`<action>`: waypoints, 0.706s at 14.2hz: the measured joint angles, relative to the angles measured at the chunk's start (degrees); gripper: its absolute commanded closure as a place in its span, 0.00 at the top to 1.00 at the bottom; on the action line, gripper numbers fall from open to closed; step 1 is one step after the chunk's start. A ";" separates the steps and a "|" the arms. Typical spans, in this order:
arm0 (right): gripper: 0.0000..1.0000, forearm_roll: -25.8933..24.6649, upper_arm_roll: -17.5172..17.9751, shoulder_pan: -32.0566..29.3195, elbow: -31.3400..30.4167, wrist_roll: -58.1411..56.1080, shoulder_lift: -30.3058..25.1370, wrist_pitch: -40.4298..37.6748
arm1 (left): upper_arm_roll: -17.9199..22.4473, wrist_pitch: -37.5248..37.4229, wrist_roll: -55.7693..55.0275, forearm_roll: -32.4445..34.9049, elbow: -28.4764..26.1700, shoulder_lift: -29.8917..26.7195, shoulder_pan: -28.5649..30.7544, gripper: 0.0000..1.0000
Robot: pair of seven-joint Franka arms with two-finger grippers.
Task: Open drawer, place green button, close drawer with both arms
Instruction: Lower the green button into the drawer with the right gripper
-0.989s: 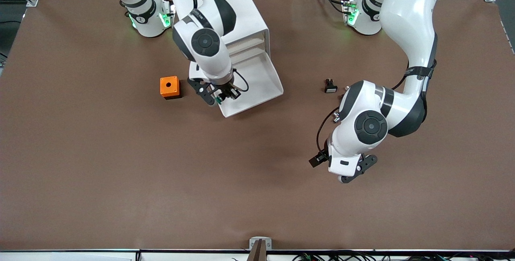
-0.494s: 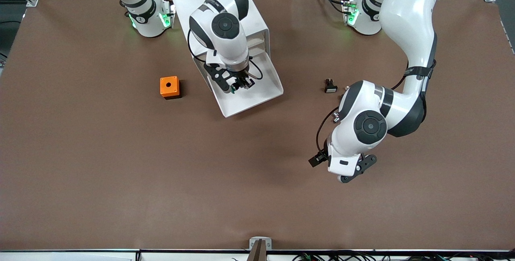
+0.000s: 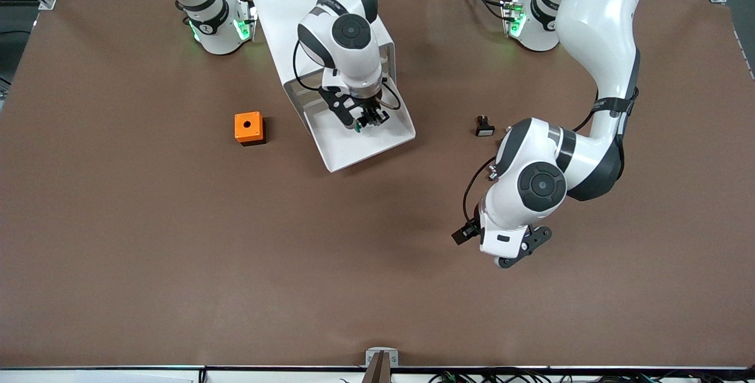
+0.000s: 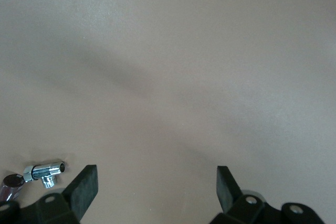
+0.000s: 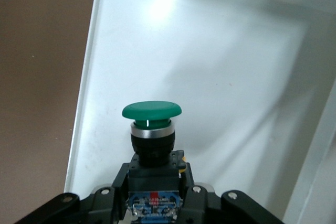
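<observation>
The wide shallow white plastic drawer (image 3: 377, 135) stood pulled out of the big white cabinet (image 3: 283, 11). The right hand (image 3: 361, 121) had swung in over it, clamped on the small green-capped push button (image 5: 151, 111), so release seemed next. The left hand (image 4: 156, 183) waited spread wide and empty above the brown counter (image 3: 177, 253).
</observation>
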 measured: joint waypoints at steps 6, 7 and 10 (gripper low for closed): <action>0.00 0.00 0.00 0.52 0.04 1.87 1.00 1.03 | 0.00 0.00 0.00 0.00 -0.08 0.00 -0.02 0.99; 0.00 0.00 0.00 0.79 0.06 2.38 1.14 1.32 | 0.00 0.00 0.00 0.00 -0.10 0.00 -0.05 0.99; 0.00 0.00 0.00 1.17 0.21 2.80 1.57 1.61 | 0.00 0.00 0.00 0.00 -0.11 0.00 -0.11 0.99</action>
